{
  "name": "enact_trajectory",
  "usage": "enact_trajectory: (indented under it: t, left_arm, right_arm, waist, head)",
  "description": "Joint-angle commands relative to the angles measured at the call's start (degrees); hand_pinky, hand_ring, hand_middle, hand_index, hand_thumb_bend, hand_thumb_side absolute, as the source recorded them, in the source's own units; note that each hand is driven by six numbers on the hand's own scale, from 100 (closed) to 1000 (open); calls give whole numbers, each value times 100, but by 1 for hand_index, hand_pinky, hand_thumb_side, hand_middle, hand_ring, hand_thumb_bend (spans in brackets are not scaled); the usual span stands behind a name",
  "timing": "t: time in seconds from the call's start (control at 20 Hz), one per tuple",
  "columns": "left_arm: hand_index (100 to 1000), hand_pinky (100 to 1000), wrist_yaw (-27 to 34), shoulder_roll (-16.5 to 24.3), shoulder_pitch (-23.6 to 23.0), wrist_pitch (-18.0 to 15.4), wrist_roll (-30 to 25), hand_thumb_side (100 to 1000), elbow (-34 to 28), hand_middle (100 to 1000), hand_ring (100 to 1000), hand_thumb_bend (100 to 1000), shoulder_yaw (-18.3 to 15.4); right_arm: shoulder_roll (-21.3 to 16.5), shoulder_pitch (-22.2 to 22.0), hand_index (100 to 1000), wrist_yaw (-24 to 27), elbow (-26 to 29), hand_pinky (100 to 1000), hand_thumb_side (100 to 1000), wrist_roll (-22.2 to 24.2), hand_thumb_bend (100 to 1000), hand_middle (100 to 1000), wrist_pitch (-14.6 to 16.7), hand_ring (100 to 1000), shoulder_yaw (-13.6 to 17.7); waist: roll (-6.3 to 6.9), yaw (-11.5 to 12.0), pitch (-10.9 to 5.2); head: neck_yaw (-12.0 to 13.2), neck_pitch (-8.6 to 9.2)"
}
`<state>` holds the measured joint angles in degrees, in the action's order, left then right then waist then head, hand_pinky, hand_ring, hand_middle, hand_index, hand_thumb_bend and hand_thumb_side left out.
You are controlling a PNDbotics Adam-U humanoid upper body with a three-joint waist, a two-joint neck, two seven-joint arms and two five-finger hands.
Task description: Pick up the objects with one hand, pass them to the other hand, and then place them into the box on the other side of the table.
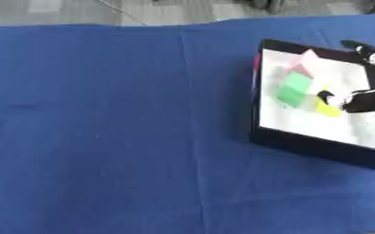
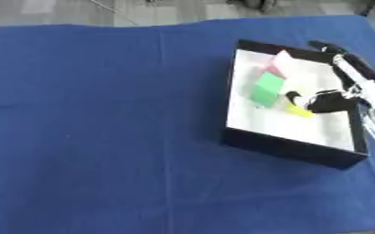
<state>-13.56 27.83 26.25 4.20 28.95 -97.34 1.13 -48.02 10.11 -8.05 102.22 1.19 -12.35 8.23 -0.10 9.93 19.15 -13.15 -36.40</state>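
Note:
A black box [image 2: 283, 148] with a white floor stands on the right side of the blue table. In it lie a pink piece [image 2: 280, 61], a green block [image 2: 266, 89] and a small yellow block [image 2: 299, 110]. My right hand [image 2: 327, 101] reaches into the box from the right edge, low over the floor. Its thumb and fingers are wide open at the yellow block, just right of the green block. My left hand appears in neither view.
The blue cloth [image 1: 103, 119] covers the whole table left of the box. Grey floor shows beyond the table's far edge. The box's right wall [image 2: 359, 132] lies beneath my right forearm [image 2: 359, 80].

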Motion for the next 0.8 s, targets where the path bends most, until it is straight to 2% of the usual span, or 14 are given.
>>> enact_trajectory:
  t: [0.05,0.1,0.2,0.25,0.35,0.4,0.5,0.6,0.8]
  left_arm:
    - [908,882,40,187,46,15,30,785,-101,788,802,102,-100]
    - [907,879,61,175,47,18,56,787,-106,786,798,102,-127]
    - [909,872,144,148,46,21,102,791,-113,784,788,100,-185]
    - [913,869,238,128,45,33,116,798,-107,786,785,100,-219]
    - [923,866,491,87,36,37,123,811,-104,795,781,100,-305]
    - [931,867,622,60,22,32,121,819,-102,800,781,100,-353]
    - [950,868,928,19,-29,-2,94,836,-99,811,782,100,-452]
    - [970,870,1210,-12,-93,-70,18,850,-85,823,782,100,-538]
    - [977,908,1766,-143,-138,-281,-217,848,-7,830,794,100,-735]
  right_arm:
    - [19,64,985,720,297,963,389,-431,100,1000,6,1000,164]
    - [111,60,985,1298,467,961,580,-696,100,1000,168,1000,179]
    - [266,30,1000,2501,792,975,620,-1070,100,1000,661,1000,145]
    - [348,14,1000,3054,934,984,629,-1111,100,1000,940,1000,119]
    - [507,-17,1000,3934,1112,999,648,-961,100,1000,1363,1000,98]
    - [577,-32,1000,4190,1169,1000,654,-840,100,1000,1508,1000,109]
    - [715,-68,1000,4390,1221,1000,641,-549,100,1000,1743,1000,160]
    - [864,-99,1000,4325,1233,1000,615,-383,100,1000,1880,1000,234]
    - [1149,-117,1000,4053,1237,993,599,-506,100,1000,2092,1000,341]
  waist:
    - [-6,8,-96]
    - [-9,11,-94]
    - [-14,23,-90]
    - [-16,33,-89]
    - [-22,54,-84]
    - [-25,64,-81]
    - [-35,85,-75]
    - [-51,112,-69]
    - [-103,178,-67]
  head:
    - [57,68]
    - [89,69]
    - [152,69]
    - [202,74]
    - [323,85]
    - [389,89]
    - [554,84]
    - [721,72]
    - [891,47]
